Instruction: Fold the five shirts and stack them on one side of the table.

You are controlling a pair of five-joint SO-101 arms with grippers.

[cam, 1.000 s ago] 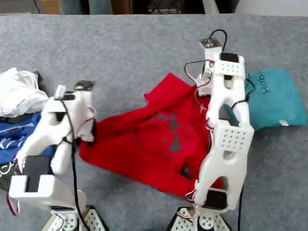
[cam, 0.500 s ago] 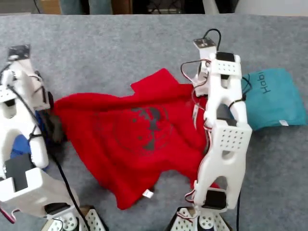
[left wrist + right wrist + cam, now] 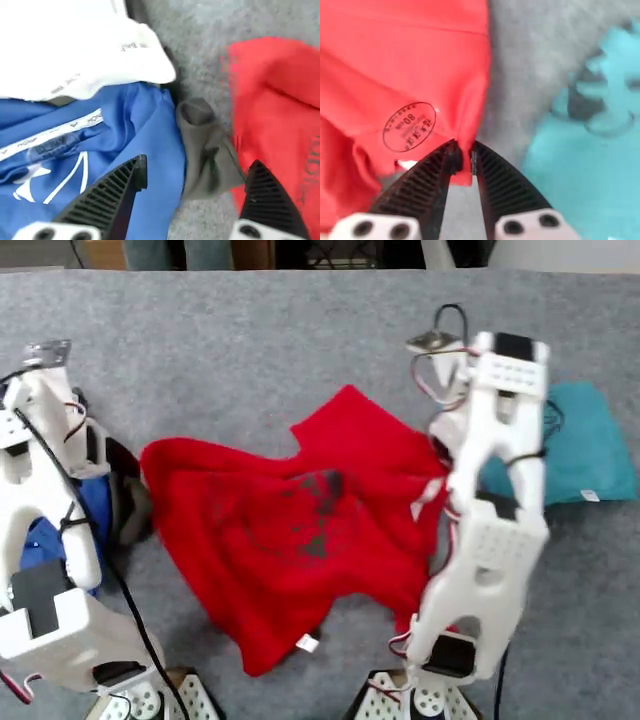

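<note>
The red shirt (image 3: 300, 530) lies crumpled and spread in the middle of the grey table. My right gripper (image 3: 462, 155) is shut on a fold of the red shirt's (image 3: 405, 65) edge, next to the folded teal shirt (image 3: 580, 170). In the high view that gripper (image 3: 442, 452) sits at the shirt's right side. My left gripper (image 3: 197, 170) is open above a dark grey shirt (image 3: 205, 150), between the blue shirt (image 3: 100, 145) and the red shirt's (image 3: 280, 110) left edge. A white shirt (image 3: 65, 45) lies beyond the blue one.
The folded teal shirt (image 3: 590, 455) rests at the table's right side. The blue shirt (image 3: 95, 502) and grey shirt (image 3: 135, 512) are piled at the left under the left arm (image 3: 40, 440). Bare grey felt (image 3: 250, 340) stretches across the far half.
The left arm swung far left, dragging the red shirt open, then let go of it. The right arm shifted right with the shirt's edge, pulling the shirt rightward.
</note>
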